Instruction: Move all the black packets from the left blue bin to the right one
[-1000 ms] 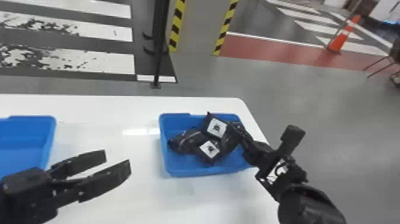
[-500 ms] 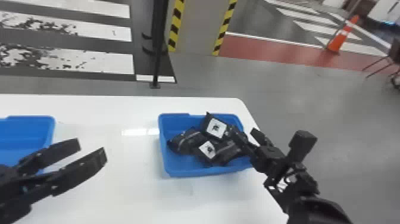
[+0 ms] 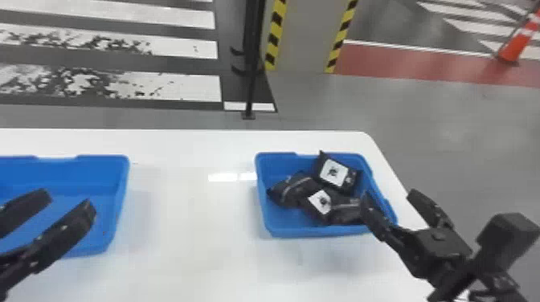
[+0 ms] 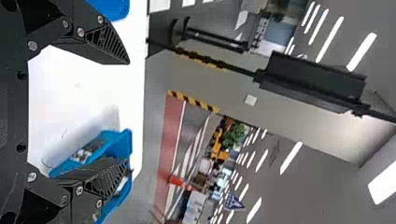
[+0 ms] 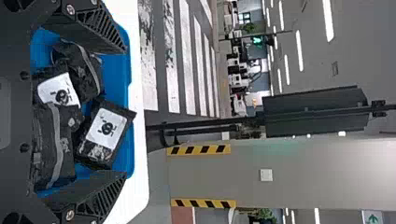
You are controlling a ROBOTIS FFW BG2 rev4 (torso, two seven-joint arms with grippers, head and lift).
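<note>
In the head view my left gripper [image 3: 68,209] stands open over the left blue bin [image 3: 114,209], whose visible part holds no packet. My right gripper [image 3: 391,198] is open at the right rim of the right blue bin [image 3: 277,231]. Several black packets lie heaped inside that bin, among them a white-labelled packet [image 3: 335,172] at the back. The left wrist view has my left gripper [image 4: 128,112] with fingers wide apart and nothing between them. In the right wrist view the packets, one a labelled packet [image 5: 105,133], lie beyond my right gripper [image 5: 126,112], its fingers spread.
Both bins stand on a white table [image 3: 181,249], with bare tabletop between them. A thin black post [image 3: 251,80] and a striped pillar [image 3: 309,36] rise behind the table, and an orange cone [image 3: 516,46] stands far right.
My left gripper has moved left, from the table beside the left bin to over it. The right gripper has risen and opened. The packets have stayed put.
</note>
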